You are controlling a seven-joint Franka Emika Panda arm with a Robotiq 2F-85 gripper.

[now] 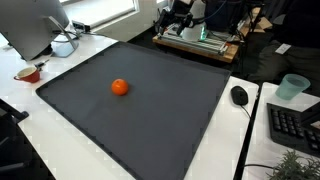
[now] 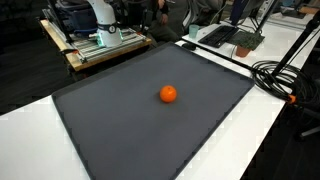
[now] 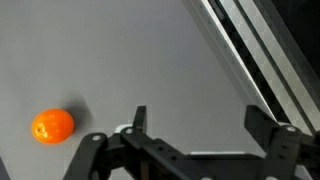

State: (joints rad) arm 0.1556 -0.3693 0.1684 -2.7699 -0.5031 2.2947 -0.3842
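Note:
An orange [image 1: 119, 87] lies on a dark grey mat [image 1: 150, 120], left of its middle. It also shows in an exterior view [image 2: 168, 94] near the mat's [image 2: 130, 130] centre. In the wrist view the orange [image 3: 52, 126] lies at the lower left, left of my gripper [image 3: 198, 120]. The gripper's two black fingers are spread wide with only bare mat [image 3: 150, 60] between them. It is open and empty, high above the mat near its far edge. The robot base [image 1: 178, 17] stands behind the mat.
A white desk [image 1: 60, 55] surrounds the mat. A monitor [image 1: 35, 25] and a red mug [image 1: 28, 73] stand on one side. A mouse [image 1: 239, 95], a cup [image 1: 293, 87] and a keyboard [image 1: 295, 125] lie on the other. Cables [image 2: 280, 75] trail on the desk.

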